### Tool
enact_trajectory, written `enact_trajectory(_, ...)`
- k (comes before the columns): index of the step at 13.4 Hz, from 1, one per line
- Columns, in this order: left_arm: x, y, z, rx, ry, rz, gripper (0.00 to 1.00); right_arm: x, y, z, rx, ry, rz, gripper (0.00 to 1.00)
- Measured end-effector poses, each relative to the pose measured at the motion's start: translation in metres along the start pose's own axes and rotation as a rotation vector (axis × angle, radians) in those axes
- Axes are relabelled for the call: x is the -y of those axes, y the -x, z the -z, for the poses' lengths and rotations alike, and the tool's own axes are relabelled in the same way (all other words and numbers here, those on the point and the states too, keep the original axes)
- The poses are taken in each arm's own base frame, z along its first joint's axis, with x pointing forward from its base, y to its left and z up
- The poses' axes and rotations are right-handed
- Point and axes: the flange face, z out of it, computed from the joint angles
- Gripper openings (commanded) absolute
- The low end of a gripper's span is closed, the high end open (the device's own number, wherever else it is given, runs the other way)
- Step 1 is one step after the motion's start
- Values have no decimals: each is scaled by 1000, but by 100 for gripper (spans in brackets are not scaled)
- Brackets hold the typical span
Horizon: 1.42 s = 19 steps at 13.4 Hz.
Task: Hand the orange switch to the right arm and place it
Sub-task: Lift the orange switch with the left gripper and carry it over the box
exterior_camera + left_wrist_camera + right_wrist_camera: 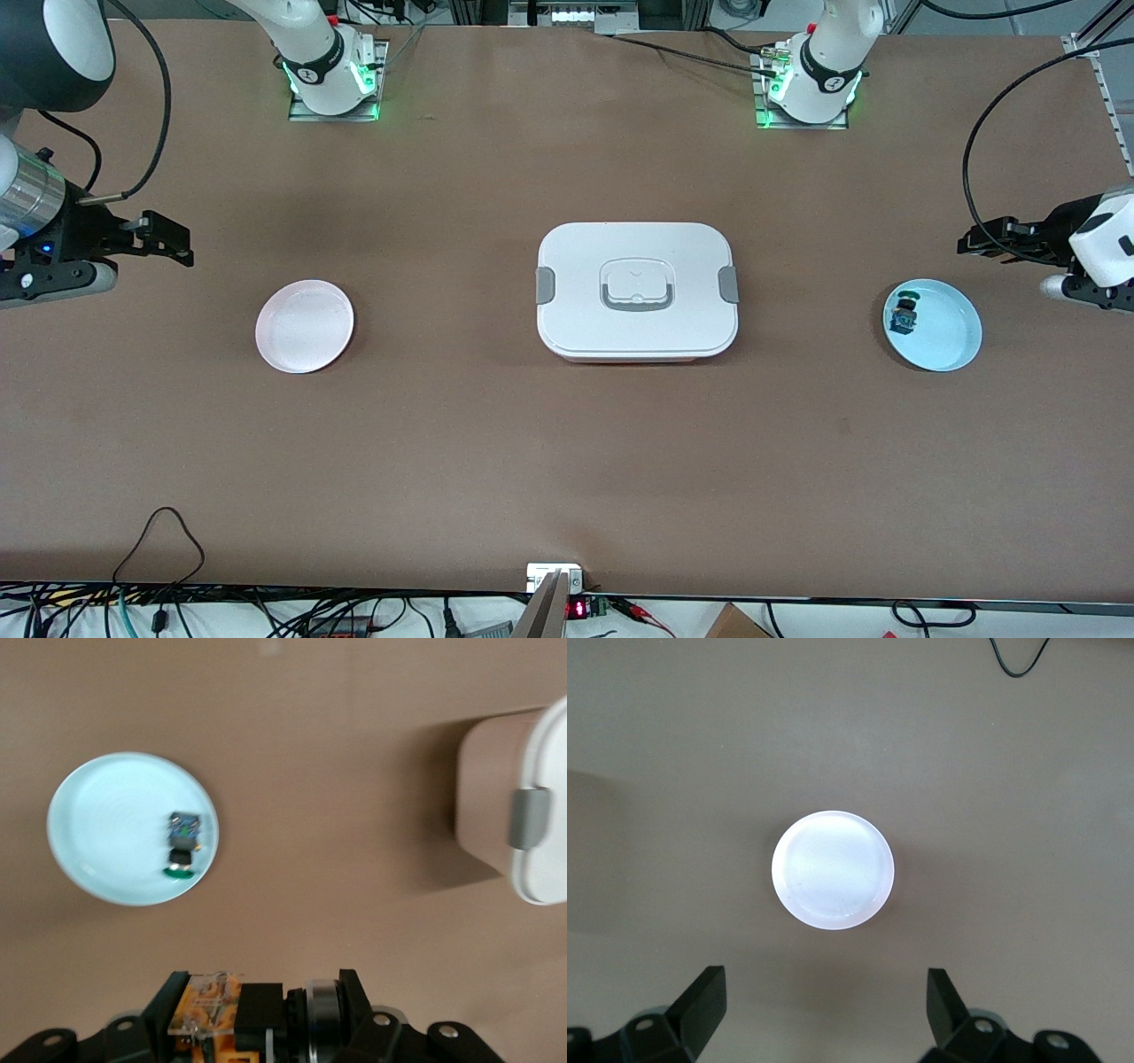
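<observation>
**Front view.** A white lidded box (636, 291) with grey side clips sits at the centre of the frame on the brown table (567, 461). A pale pink plate (305, 325) lies in the left-centre of the frame, and a light blue plate (932, 324) lies in the right-centre. On the blue plate's left part lies a small switch with green and blue parts (904, 315). The right gripper (182, 248) hangs at the left edge of the frame, above and left of the pink plate, with its slim black fingers spread apart. The left gripper (967, 244) hangs at the right edge of the frame, just above the blue plate; what it carries does not show here.

**Left wrist view.** At the bottom centre of the frame, the left gripper (239, 1014) is pressed together on the orange switch (213, 1010): a small black body with orange side parts under a clear cover; its cap cannot be made out. The blue plate (97, 833) fills the left-centre of the frame with the green-and-blue switch (182, 843) on it. A corner of the white box (523, 806) shows at the right edge.

**Right wrist view.** The pink plate (833, 868) lies at the centre of the frame. The right gripper (824, 1010) shows at the bottom, its two black fingers (702, 1001) standing wide apart with nothing between them.
</observation>
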Motion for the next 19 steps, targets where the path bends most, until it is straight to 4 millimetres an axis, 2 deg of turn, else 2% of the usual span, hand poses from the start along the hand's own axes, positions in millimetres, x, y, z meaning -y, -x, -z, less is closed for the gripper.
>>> enact_trajectory(5,-42,-10,16,-132,154,-402,0,-10,7,-3,51,-11,100,100)
enact_trajectory(9,-75,-19,19,-283,305,-737,0,-10,10,-5,72,-17,126,100)
enact_trajectory(13,-124,-26,21,-413,489,-944,0,-8,12,-7,92,-27,130,100)
enact_trajectory(17,-160,-35,24,-603,632,-1109,0,-4,13,-9,99,-93,131,100)
enact_trajectory(19,-174,-46,10,-689,715,-1170,0,-8,16,-16,103,-189,112,100)
